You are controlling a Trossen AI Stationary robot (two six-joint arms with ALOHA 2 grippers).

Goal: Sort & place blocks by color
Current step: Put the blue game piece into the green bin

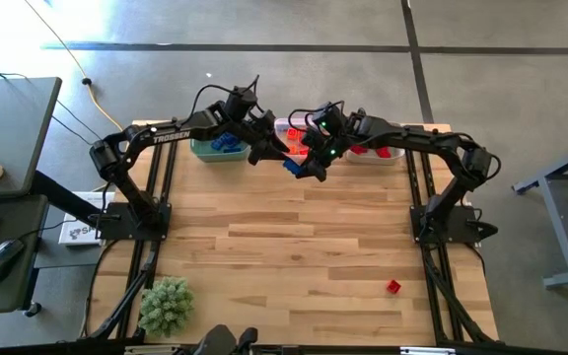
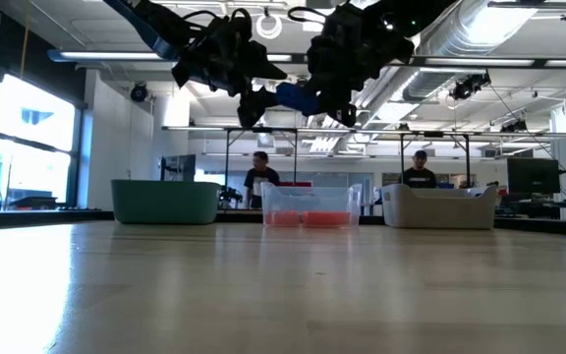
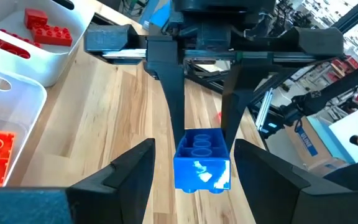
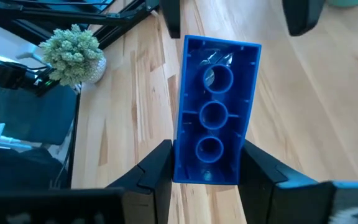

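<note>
A blue block [image 1: 291, 166] hangs high above the table's far middle, and my right gripper [image 4: 207, 177] is shut on it. In the right wrist view its hollow underside [image 4: 213, 112] faces the camera. My left gripper [image 3: 194, 152] is open and faces the right one. Its fingers [image 3: 129, 177] stand on either side of the block's free end [image 3: 202, 163], a small gap showing on each side. In the low view the block [image 2: 298, 96] is well clear of the table, between the two grippers. A red block [image 1: 392, 287] lies flat on the table near the front right. My right gripper pinches the blue block's two long sides [image 4: 185, 163] between its two fingers, at one end of the block. The fingers slant down from the table's right side. The block sticks out lengthwise beyond them toward the left gripper, lifted clear of the table.
Three bins stand along the far edge: a teal bin [image 1: 215, 146] with blue blocks, a clear bin [image 2: 306, 206] with orange blocks, and a white bin [image 1: 378, 150] with red blocks. A fuzzy green plant [image 1: 166, 304] sits at the front left. People stand in the room beyond.
</note>
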